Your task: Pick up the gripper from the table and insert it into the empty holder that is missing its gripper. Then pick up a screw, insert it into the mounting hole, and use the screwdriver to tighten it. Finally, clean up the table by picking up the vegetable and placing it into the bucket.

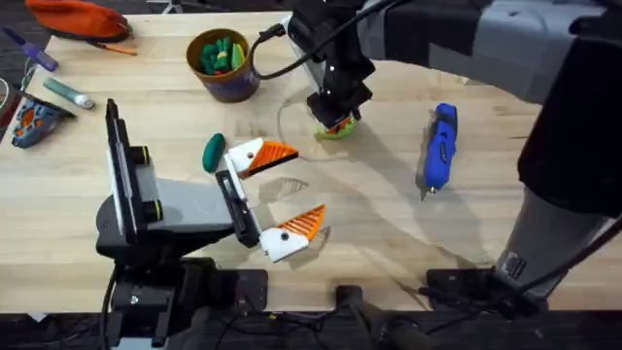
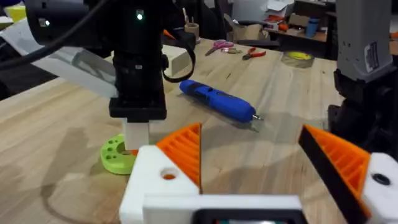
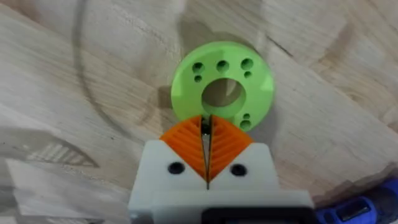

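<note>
Between pinched right gripper (image 3: 206, 127) — perhaps screw (image 3: 204, 126).

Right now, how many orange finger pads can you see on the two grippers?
4 orange pads. Two are on the left gripper, spread apart. Two are on the right gripper, pressed together over the edge of the green disc. None appears to be hidden.

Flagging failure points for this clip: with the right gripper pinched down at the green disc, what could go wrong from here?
1. The right gripper is shut over the green disc, on something too small to identify; if it is a screw, it could slip out when lifted.
2. Lifting may drag the disc along.
3. The screwdriver lies close beside that arm; a swing could roll it.
4. The vegetable touches the left gripper, which could knock it.
</note>
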{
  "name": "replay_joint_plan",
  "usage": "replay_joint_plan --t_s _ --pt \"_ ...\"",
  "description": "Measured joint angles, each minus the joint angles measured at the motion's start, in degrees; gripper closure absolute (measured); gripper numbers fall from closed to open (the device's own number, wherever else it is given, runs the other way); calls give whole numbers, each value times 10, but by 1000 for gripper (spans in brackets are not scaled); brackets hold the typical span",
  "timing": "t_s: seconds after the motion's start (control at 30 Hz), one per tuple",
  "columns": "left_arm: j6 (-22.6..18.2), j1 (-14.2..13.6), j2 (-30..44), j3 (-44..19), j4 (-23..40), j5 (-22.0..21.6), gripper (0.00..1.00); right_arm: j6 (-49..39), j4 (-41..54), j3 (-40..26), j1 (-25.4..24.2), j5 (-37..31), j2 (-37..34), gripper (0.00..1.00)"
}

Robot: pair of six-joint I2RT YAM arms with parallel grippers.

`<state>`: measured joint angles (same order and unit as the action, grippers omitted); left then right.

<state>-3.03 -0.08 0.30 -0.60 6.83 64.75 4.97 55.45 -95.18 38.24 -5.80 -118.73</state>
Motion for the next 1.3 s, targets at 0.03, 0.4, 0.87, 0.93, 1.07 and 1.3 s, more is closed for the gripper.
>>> replay_joint_plan --t_s 0.03,0.4,0.87,0.93,1.07,1.3 --pt "0 0 0 0 0 0 15 0 3 -1 0 0 0 995" --pt "0 0 0 0 0 0 15 0 17 -15 3 -12 0 995" --pt "0 0 0 0 0 0 15 0 45 -52 4 -21 38 995" --pt "0 0 0 0 0 0 16 0 55 -64 4 -22 46 995" --pt "0 0 0 0 0 0 15 -3 65 -75 4 -23 62 995" --pt "0 0 0 0 0 0 15 -5 77 -76 2 -24 108 995"
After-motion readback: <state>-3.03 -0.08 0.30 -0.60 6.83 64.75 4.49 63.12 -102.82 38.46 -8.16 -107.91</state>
